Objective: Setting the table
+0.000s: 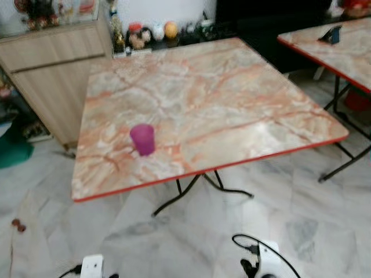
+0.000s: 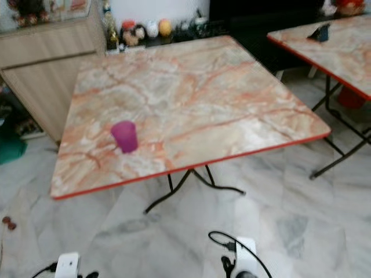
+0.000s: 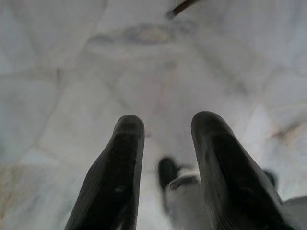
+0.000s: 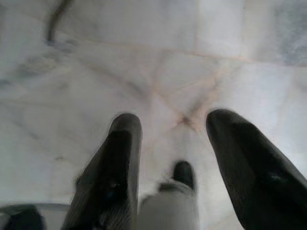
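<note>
A purple cup [image 1: 142, 139] stands upright near the front left of a square table [image 1: 232, 98] with an orange-veined marble top and a red edge. Both arms hang low in front of the table, their wrists [image 1: 91, 267] [image 1: 268, 260] at the bottom of the eye views. In the left wrist view my left gripper [image 3: 168, 122] points at the pale floor, fingers [image 3: 125, 163] apart with nothing between them. My right gripper [image 4: 175, 120] is likewise open over the floor tiles, holding nothing. Both are well short of the cup.
A second, similar table [image 1: 342, 55] stands at the right with a dark object [image 1: 331, 35] on it. A wooden cabinet [image 1: 52, 63] sits at the back left, ornaments [image 1: 153, 32] behind. Black folding legs [image 1: 197, 188] show under the near table. Grey marble floor [image 1: 191, 237] lies in front.
</note>
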